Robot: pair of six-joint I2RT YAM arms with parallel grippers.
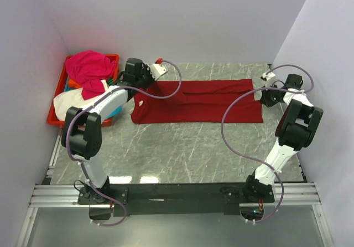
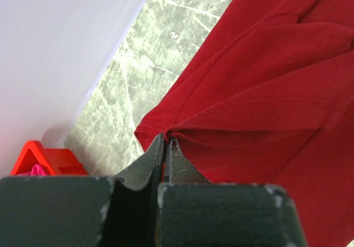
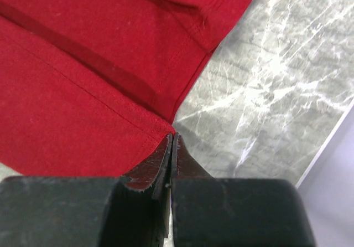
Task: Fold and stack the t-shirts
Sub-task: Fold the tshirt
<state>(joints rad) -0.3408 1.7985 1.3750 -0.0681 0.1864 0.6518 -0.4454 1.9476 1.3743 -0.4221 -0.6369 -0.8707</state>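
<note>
A large dark red t-shirt (image 1: 199,102) lies flat across the far part of the marble table, folded into a long band. My left gripper (image 1: 148,87) is at its far left end. In the left wrist view that gripper (image 2: 166,142) is shut on a raised fold of the dark red t-shirt (image 2: 265,92). My right gripper (image 1: 263,96) is at the shirt's right end. In the right wrist view that gripper (image 3: 172,138) is shut, with the hem corner of the dark red t-shirt (image 3: 83,92) running into its tips. More t-shirts, magenta (image 1: 88,67), cream-white (image 1: 72,100), cyan (image 1: 114,112) and orange (image 1: 74,84), are heaped at the far left.
A red plastic crate (image 1: 54,119) at the far left holds the heap of shirts; its corner (image 2: 47,158) shows in the left wrist view. White walls close in the table at the back and both sides. Bare marble (image 1: 182,153) lies between the shirt and the arm bases.
</note>
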